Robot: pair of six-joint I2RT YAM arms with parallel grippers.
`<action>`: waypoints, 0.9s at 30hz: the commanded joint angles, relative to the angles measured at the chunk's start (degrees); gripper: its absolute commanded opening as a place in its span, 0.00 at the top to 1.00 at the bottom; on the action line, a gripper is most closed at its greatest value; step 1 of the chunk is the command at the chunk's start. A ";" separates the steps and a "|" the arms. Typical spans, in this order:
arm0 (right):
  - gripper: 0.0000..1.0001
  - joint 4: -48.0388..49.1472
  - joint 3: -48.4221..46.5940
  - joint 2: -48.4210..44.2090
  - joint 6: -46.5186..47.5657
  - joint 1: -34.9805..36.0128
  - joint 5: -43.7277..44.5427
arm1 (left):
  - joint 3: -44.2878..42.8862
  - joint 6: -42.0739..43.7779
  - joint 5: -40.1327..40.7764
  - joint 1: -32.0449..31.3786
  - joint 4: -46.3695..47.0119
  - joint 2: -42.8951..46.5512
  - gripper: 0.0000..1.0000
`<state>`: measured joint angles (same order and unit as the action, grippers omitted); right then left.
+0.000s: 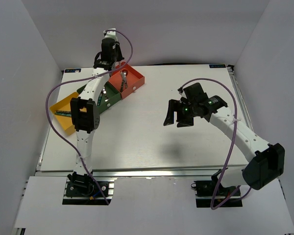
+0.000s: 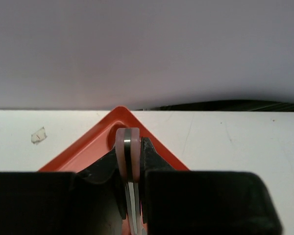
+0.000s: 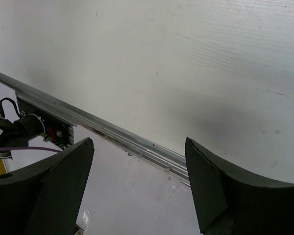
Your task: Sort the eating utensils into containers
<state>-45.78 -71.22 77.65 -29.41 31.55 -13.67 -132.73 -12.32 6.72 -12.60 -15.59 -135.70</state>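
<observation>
The left gripper (image 2: 130, 164) is pinched nearly shut on a pink-handled utensil (image 2: 123, 142). It shows edge-on, so I cannot tell whether it is a fork, knife or spoon. Its pink end points at the far corner of the red tray (image 1: 135, 77), above the tray and not in it. The right gripper (image 3: 137, 191) stands wide open and empty over the bare table (image 1: 137, 137), well apart from the trays. Silver pieces (image 1: 122, 81) show in the red tray, and one dark-handled piece (image 1: 63, 113) lies in the yellow tray (image 1: 61, 105); the green tray (image 1: 110, 97) sits between them. The step in hand looks like the drop into the red tray. To do it well, shift the utensil from the corner toward the tray's middle, so that the tip cannot land on the rim and lever the piece out. Lower until the pink end is below the wall, then open gently and lift straight up, clear of the pieces inside.
</observation>
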 commanded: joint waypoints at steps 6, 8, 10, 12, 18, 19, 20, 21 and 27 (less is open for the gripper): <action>0.20 0.78 -2.52 4.00 -0.03 0.00 -1.62 | 0.27 5.28 -2.33 0.65 5.48 -2.46 0.99; 0.20 0.60 -3.13 4.44 -0.03 -0.08 -1.53 | 0.63 7.30 -1.98 0.65 5.75 -2.81 0.98; 0.20 0.60 -3.22 4.97 -0.12 0.00 -1.45 | 0.63 8.62 -1.97 0.65 5.66 -3.52 0.94; 0.20 0.34 -3.14 5.41 -0.38 0.00 -1.80 | 1.15 8.97 -2.41 0.65 5.93 -3.78 0.90; 0.20 0.52 -4.01 6.72 -1.00 0.00 -2.50 | 0.63 7.49 -2.50 0.65 6.80 -4.05 0.35; 0.20 0.17 -4.54 6.99 -1.00 -0.08 -2.41 | 0.28 6.53 -2.76 0.65 7.07 -3.79 0.29; 0.20 0.08 -5.50 7.51 -1.00 0.00 -2.41 | -0.25 6.08 -3.20 0.65 7.33 -3.52 0.22; 0.20 -0.10 -6.03 7.78 -1.00 0.00 -2.33 | -0.69 5.55 -3.29 0.65 7.42 -3.17 0.18; 0.20 -1.24 -10.50 8.92 0.66 0.00 0.22 | -3.07 3.62 -0.84 0.73 3.83 3.23 0.02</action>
<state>-46.44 -77.30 86.59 -29.78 31.55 -14.74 -132.81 -7.05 4.82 -12.10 -10.68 -141.38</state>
